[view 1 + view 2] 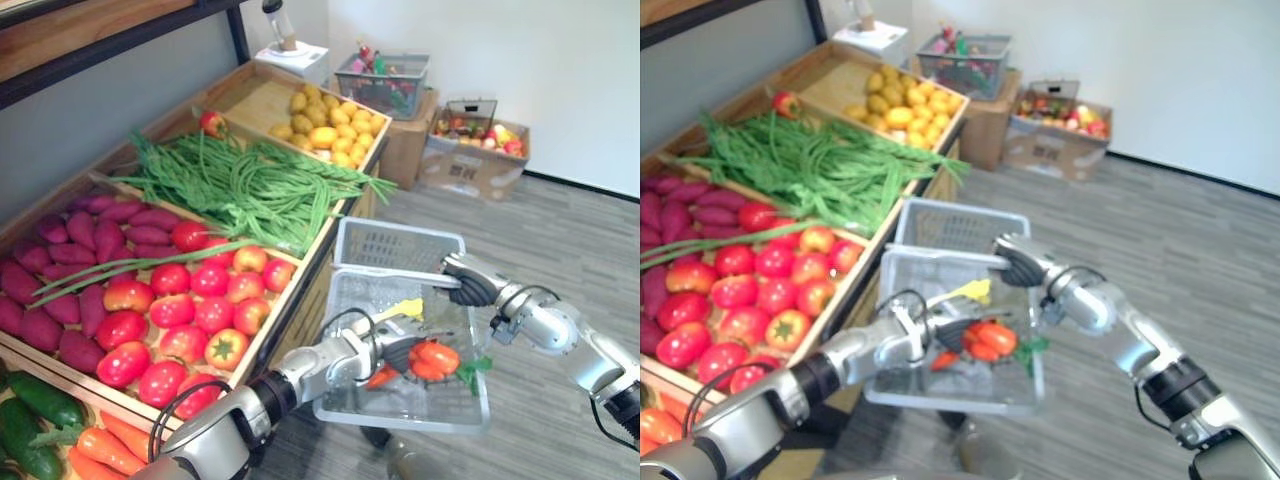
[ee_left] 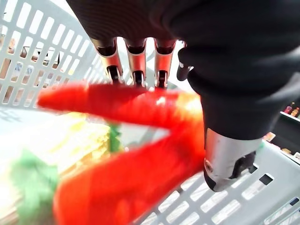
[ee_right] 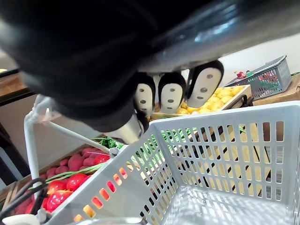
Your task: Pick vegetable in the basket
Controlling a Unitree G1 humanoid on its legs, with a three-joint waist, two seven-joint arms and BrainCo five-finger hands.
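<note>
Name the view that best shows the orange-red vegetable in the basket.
Left eye view: the orange-red vegetable sits clear in the basket, at the left hand. Right eye view shows likewise; left wrist view crops it.

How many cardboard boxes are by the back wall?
2. A closed cardboard box carries a grey basket of produce. An open cardboard box sits to its right, filled with mixed produce. More could be hidden behind them.
</note>
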